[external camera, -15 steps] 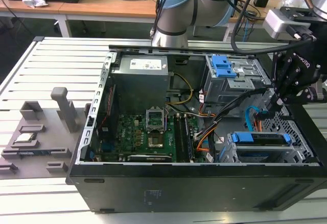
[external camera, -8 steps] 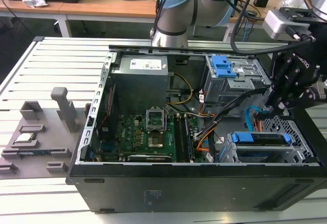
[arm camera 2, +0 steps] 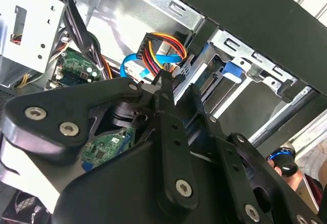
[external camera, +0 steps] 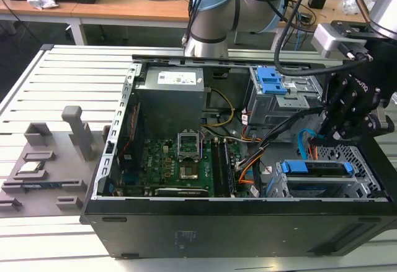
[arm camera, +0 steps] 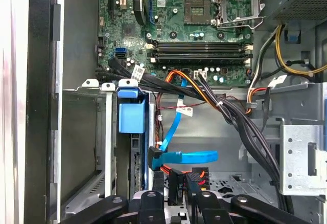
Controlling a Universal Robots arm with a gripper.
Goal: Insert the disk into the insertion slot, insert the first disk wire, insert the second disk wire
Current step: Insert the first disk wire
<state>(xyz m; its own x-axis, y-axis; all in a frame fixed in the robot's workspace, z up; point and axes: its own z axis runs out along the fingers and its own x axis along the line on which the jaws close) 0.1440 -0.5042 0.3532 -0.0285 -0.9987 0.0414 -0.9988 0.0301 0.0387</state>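
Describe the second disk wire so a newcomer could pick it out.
Look in the open black computer case, at the silver perforated drive cage on the exterior view's right. Beside it lies the second disk wire: an orange, red, yellow and black wire bundle, unlike the neighbouring flat, thin and light blue cable.
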